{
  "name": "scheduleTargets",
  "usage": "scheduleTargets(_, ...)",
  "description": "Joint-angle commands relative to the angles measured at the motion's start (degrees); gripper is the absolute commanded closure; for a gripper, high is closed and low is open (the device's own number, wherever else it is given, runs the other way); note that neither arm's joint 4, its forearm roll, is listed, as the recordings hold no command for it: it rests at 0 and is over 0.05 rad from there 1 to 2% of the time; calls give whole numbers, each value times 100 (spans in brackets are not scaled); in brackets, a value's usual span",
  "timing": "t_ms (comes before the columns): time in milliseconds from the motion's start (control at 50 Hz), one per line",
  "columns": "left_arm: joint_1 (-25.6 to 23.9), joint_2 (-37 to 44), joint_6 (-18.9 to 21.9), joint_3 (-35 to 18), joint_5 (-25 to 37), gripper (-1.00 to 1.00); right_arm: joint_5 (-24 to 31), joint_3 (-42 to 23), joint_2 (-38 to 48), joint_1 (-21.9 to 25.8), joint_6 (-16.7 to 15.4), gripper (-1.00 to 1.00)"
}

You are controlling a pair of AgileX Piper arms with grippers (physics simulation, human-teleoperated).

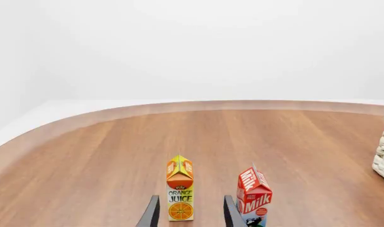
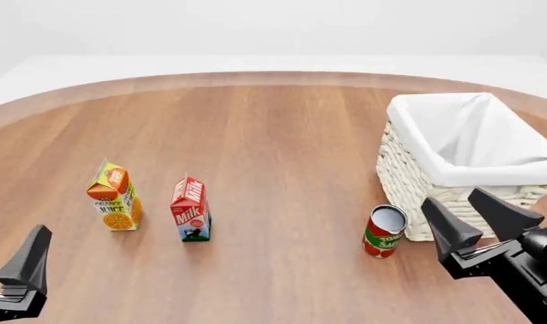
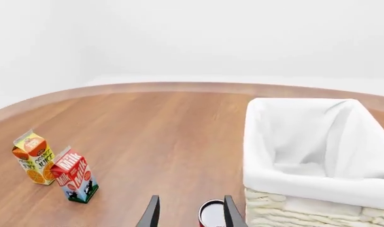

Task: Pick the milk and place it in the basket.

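Both end effectors (image 2: 478,214) gape wide, empty; milk (image 2: 190,209) stands upright beside juice carton (image 2: 114,196).

A bare simulated test scene rather than any lived-in room: a round-edged wooden table (image 2: 282,148) stands against blank white walls (image 2: 273,27), its grocery props rendered with flat, shadow-soft lighting typical of a physics simulator.
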Motion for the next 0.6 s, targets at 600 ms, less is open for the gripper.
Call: scheduleTargets(600, 0, 0, 0, 0, 0, -100, 665, -2053, 2038, 1355, 174, -100)
